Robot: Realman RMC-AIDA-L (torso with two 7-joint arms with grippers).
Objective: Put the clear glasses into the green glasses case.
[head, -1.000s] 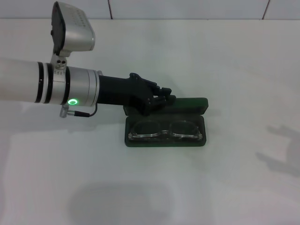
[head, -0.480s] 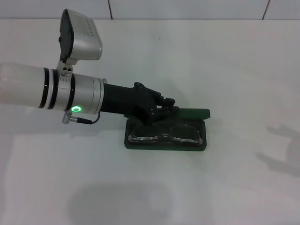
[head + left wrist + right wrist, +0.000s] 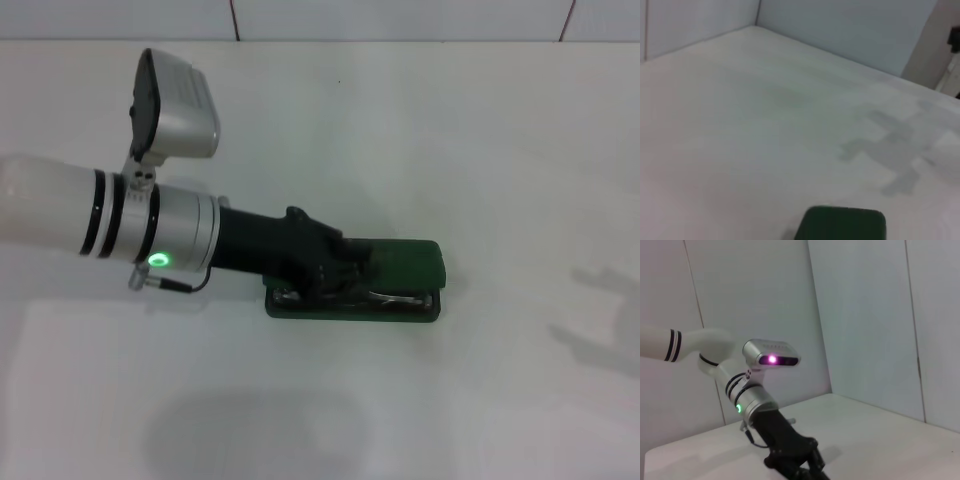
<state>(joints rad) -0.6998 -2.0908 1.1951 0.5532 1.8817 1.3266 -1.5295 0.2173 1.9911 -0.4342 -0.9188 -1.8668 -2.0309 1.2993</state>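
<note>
Mid-bench, slightly right – green glasses case (image 3: 400, 275) nearly closed, lid tilted low over base; clear glasses (image 3: 385, 296) inside, sliver visible. Left gripper (image 3: 345, 272) on lid's left end, finger spread unclear. Right gripper unseen.

No text, label, brand, number or sign can be read in any view. The lid of the green glasses case (image 3: 400, 262) shows plain dark green in the head view, with no lettering that can be made out, and the corner of it seen in the left wrist view is equally bare. The silver camera housing (image 3: 178, 106) on the left arm carries no legible marking; only a green light glows on the wrist ring (image 3: 157, 260) and a magenta one on the housing in the right wrist view. The white worktop (image 3: 500, 150) and the wall panels are unmarked.
</note>
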